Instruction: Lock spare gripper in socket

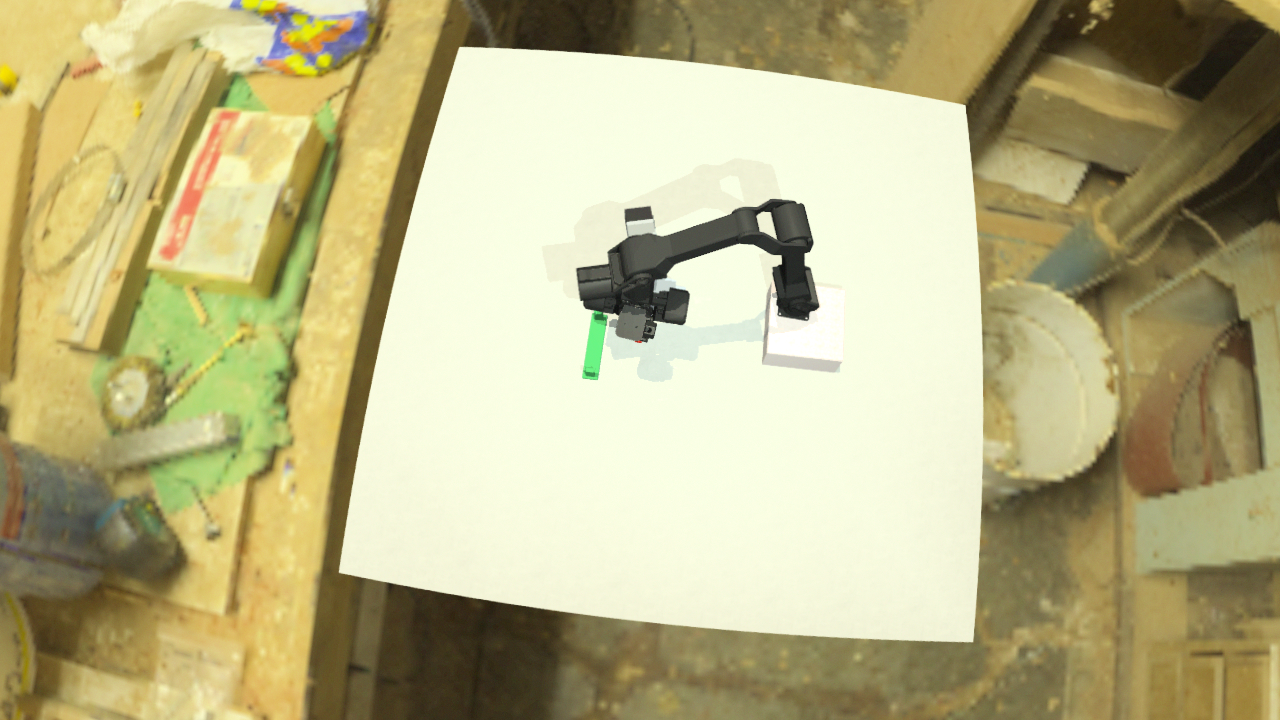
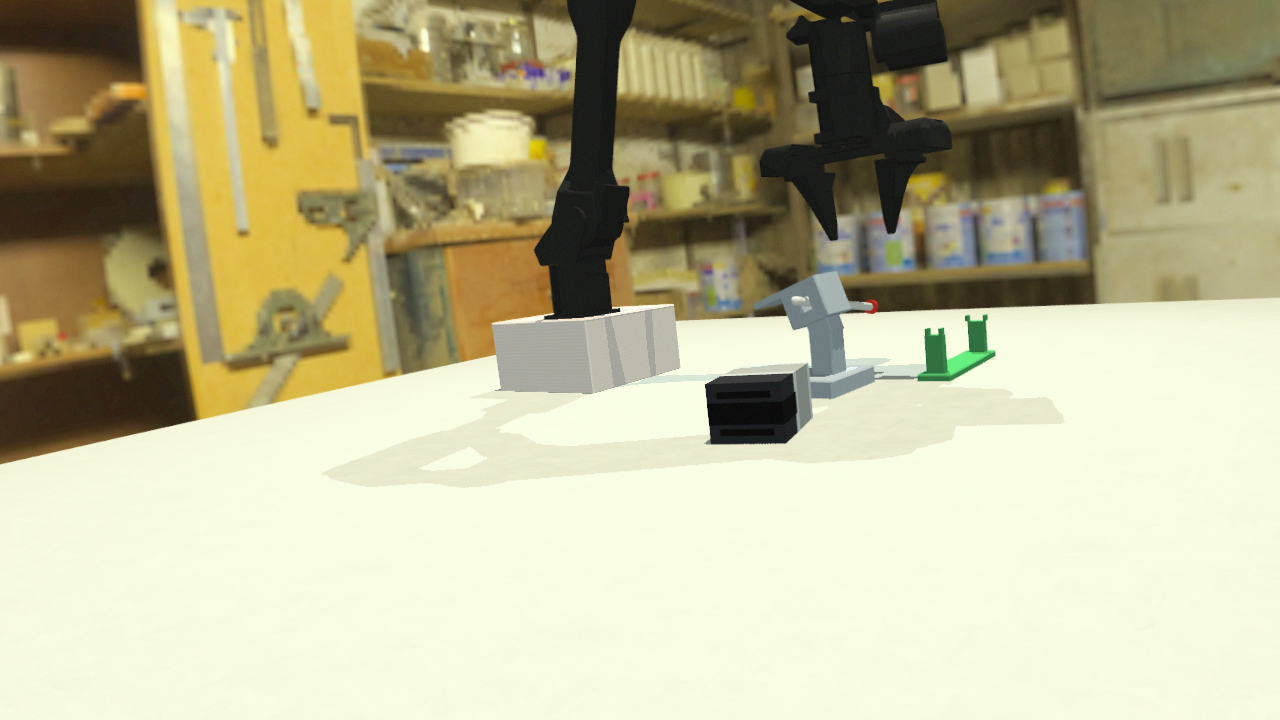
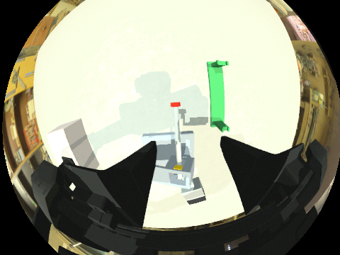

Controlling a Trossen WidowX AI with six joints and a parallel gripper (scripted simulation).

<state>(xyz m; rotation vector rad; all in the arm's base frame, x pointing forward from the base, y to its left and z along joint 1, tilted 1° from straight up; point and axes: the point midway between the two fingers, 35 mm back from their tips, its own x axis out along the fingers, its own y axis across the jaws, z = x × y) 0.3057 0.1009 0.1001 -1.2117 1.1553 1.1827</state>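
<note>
Above the grey mount (image 2: pixel 827 344) (image 3: pixel 173 173), hand (image 1: pixel 636 324) (image 2: pixel 863 234) (image 3: pixel 189 143) spread and unloaded; lock pin (image 2: pixel 857 306) (image 3: pixel 177 131) through its socket — likely light, rigid, slippery — best gripped near the red end.

Fingers (image 2: pixel 819 198) looked matt blk plastic, smooth w/ flat facets. Socket mount (image 2: pixel 827 344) (image 3: pixel 166 149): smooth matt grey, painted metal or plastic, couldn't tell which. Lock pin's shaft (image 2: pixel 856 306) (image 3: pixel 177 134) was smooth & pale, its red head (image 2: pixel 872 306) (image 3: pixel 175 104) plain plastic-like. Green cradle (image 1: pixel 594 347) (image 2: pixel 962 364) (image 3: pixel 217 93) = smooth plastic look. Spare gripper (image 1: pixel 639 220) (image 2: pixel 751 409) (image 3: pixel 189 143): matt blk end, smooth grey body. Tabletop (image 1: pixel 680 501) (image 2: pixel 537 582) (image 3: pixel 106 46) looked matt, faintly mottled, approx. like paper.
</note>
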